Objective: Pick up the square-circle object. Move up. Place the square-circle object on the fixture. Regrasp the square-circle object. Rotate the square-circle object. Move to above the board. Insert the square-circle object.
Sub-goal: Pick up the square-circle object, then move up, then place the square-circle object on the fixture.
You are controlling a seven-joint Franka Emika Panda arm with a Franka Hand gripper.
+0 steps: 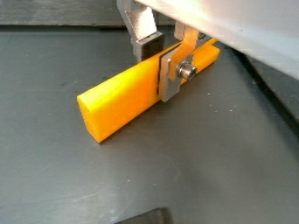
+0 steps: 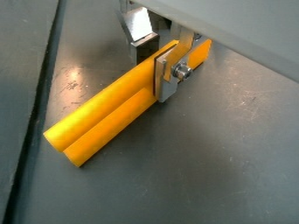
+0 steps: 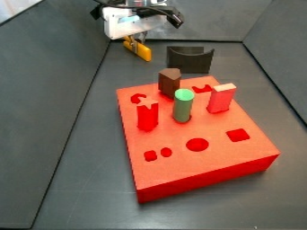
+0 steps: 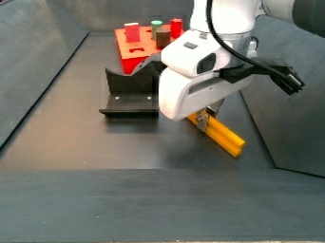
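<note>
The square-circle object is a slim yellow-orange bar lying flat on the dark floor. My gripper straddles it near its middle and is shut on it: a silver finger presses its near face and a dark pad sits against its far face. In both side views the gripper hangs low over the bar. The fixture stands apart from the bar, between it and the red board.
On the board stand a green cylinder, a dark brown peg and red pegs. Sloping grey walls close in the floor on both sides. The robot's white wrist housing hides part of the bar in a side view.
</note>
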